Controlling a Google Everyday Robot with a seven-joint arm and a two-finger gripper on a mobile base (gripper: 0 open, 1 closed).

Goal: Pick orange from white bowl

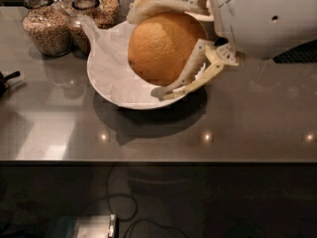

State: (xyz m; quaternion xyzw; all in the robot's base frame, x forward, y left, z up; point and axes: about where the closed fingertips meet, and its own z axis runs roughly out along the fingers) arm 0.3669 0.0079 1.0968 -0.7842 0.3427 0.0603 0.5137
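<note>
Grey counter [257, 118]: carries white bowl [106, 68] and several grain-filled glass jars [47, 26] at back left.
Bowl: wide, shallow, lined with crinkled white paper; mid-counter, just beside jars.
Orange [161, 46]: clamped in gripper [143, 56], over right half of white bowl; appears raised off the paper.
Gripper position: upper centre, reaching in from upper right.
Fingers [193, 68]: closed around orange, one across its top, one under its lower right side.
</note>
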